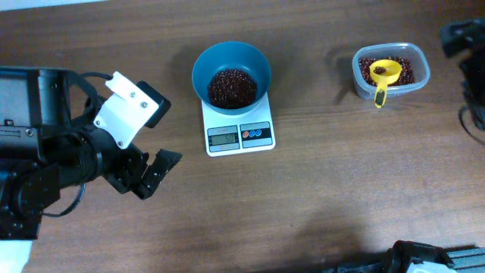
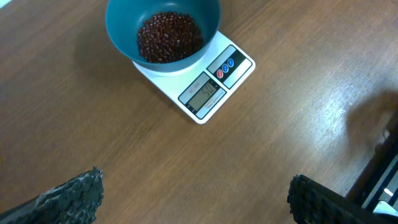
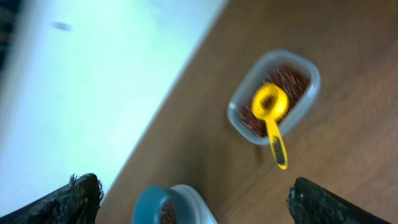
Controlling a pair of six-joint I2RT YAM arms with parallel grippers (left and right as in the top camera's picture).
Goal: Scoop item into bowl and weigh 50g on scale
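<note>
While the wooden table bears everything, the left gripper hangs with fingers spread wide and empty, well left of the scale, and the right gripper, likewise spread and empty, hovers near the clear tub. The bowl sits on the scale holding a heap of beans, and the yellow scoop lies in the tub on more beans. Scooping looks about done: the display seems to read fifty, though faintly, so next calls for checking it, not adding more.
</note>
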